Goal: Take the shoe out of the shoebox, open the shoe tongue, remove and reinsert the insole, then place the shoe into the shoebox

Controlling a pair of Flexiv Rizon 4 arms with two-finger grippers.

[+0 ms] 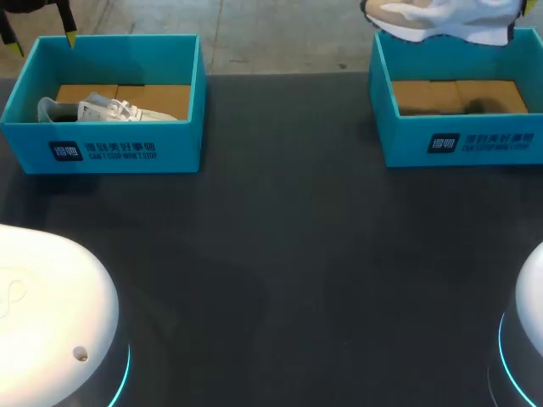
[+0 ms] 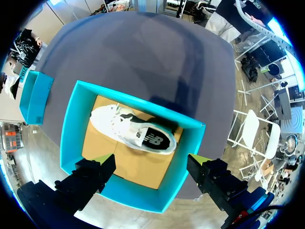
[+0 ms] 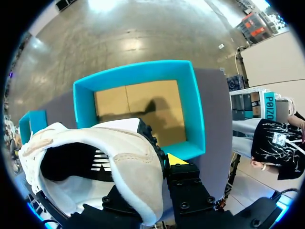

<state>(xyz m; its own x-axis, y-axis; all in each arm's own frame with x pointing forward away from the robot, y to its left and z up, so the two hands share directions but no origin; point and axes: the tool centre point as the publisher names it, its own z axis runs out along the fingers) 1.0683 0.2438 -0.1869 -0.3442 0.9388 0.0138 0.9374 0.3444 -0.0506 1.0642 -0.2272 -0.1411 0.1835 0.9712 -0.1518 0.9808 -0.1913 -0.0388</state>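
A white shoe (image 1: 106,109) with a dark logo stands upright in the left teal shoebox (image 1: 102,151). My left gripper (image 1: 42,41) hangs open above that box's far edge; in the left wrist view its fingers (image 2: 97,174) stand wide apart over the shoe (image 2: 136,132), touching nothing. A second, beige-and-white shoe (image 1: 445,21) is held in the air over the far side of the right teal shoebox (image 1: 462,140), whose cardboard floor is bare. My right gripper (image 3: 159,167) is shut on this shoe's (image 3: 119,157) side wall near the collar, one yellow tip showing outside it.
Dark tabletop (image 1: 280,254) stretches between and in front of the two boxes. The white bases of my arms (image 1: 51,314) sit at the near left and near right corners.
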